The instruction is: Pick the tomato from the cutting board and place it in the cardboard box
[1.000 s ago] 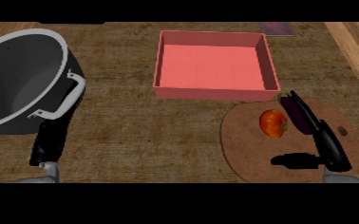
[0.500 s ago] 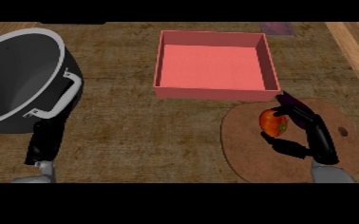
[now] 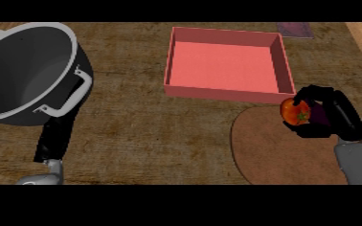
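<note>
The orange-red tomato is at the right, held over the far edge of the round brown cutting board. My right hand is curled round the tomato from the right, and a purple patch shows between its fingers. The hand and tomato sit just below the near right corner of the pink, open cardboard box, whose inside is bare. My left hand lies flat and straight at the lower left, next to the pot.
A large dark pot with a grey handle fills the left side. A purple item lies beyond the box at the back right. The counter top is brown and mottled.
My right hand has closed round the tomato and carried it up off the board toward the box's near right corner. The left hand has stayed by the pot.
</note>
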Action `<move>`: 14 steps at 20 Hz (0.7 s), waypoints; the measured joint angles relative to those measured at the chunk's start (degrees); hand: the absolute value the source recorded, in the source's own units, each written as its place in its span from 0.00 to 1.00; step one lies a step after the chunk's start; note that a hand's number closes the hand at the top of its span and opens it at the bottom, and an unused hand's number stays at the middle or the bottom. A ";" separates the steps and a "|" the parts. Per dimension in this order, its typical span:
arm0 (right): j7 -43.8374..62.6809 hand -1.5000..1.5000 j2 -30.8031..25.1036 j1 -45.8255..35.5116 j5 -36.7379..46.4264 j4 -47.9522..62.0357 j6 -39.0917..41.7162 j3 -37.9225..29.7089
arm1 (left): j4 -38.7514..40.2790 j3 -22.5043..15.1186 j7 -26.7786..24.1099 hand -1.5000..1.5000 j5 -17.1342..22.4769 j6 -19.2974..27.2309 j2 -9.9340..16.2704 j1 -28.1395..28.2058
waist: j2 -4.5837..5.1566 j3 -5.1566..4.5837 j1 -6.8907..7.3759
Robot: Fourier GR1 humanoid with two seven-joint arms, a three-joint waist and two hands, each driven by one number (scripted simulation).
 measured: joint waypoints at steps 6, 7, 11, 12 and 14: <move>-1.73 1.00 -14.88 -11.59 10.79 8.27 7.77 5.03 | -0.02 -2.20 -0.02 0.50 -0.41 -1.38 -0.44 -2.67 | 1.45 0.14 4.39; -2.44 1.00 -16.29 -13.87 11.68 10.19 8.64 5.39 | 0.05 -2.34 0.16 0.50 -0.35 -1.58 -0.48 -2.99 | 1.51 0.21 4.68; -6.72 1.00 -19.72 -22.50 12.85 18.15 12.23 5.76 | 0.71 -2.63 0.47 0.50 -0.47 -1.68 -0.77 -3.81 | 1.59 0.39 5.00; -8.44 1.00 -20.10 -24.55 12.32 19.87 13.77 5.63 | 0.95 -2.61 0.37 0.50 -0.58 -1.62 -0.76 -3.84 | 1.52 0.40 4.86; -11.12 1.00 -20.03 -27.89 10.04 22.85 16.69 4.79 | 1.31 -2.50 0.19 0.50 -0.72 -1.29 -0.91 -3.79 | 1.37 0.42 4.52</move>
